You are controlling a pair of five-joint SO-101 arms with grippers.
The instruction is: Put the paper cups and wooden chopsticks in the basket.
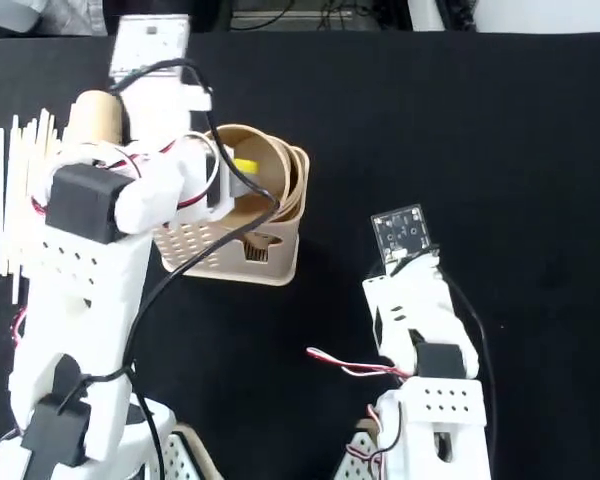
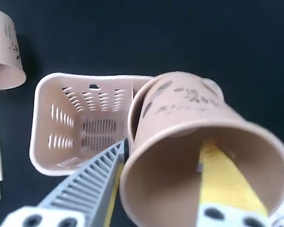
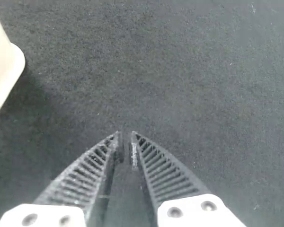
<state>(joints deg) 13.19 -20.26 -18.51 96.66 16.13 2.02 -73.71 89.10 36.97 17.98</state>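
My left gripper [image 2: 163, 146] is open around the wall of a brown paper cup [image 2: 199, 142], with the yellow finger inside it and the grey finger outside. The cup lies tilted, mouth toward the camera, over the far rim of the beige slotted basket [image 2: 80, 127]. In the high view, the cup [image 1: 270, 175] shows several nested rims above the basket [image 1: 230, 255]. Another paper cup [image 1: 95, 115] lies on its side behind the left arm. Wooden chopsticks [image 1: 20, 190] lie spread at the table's left edge. My right gripper [image 3: 124, 142] is shut on nothing above the black tabletop.
The right arm [image 1: 420, 340] rests at the front right, apart from the basket, whose corner [image 3: 2, 71] shows in the right wrist view. The black table [image 1: 480, 150] stretches bare to the right and far side. The left arm's cables hang over the basket.
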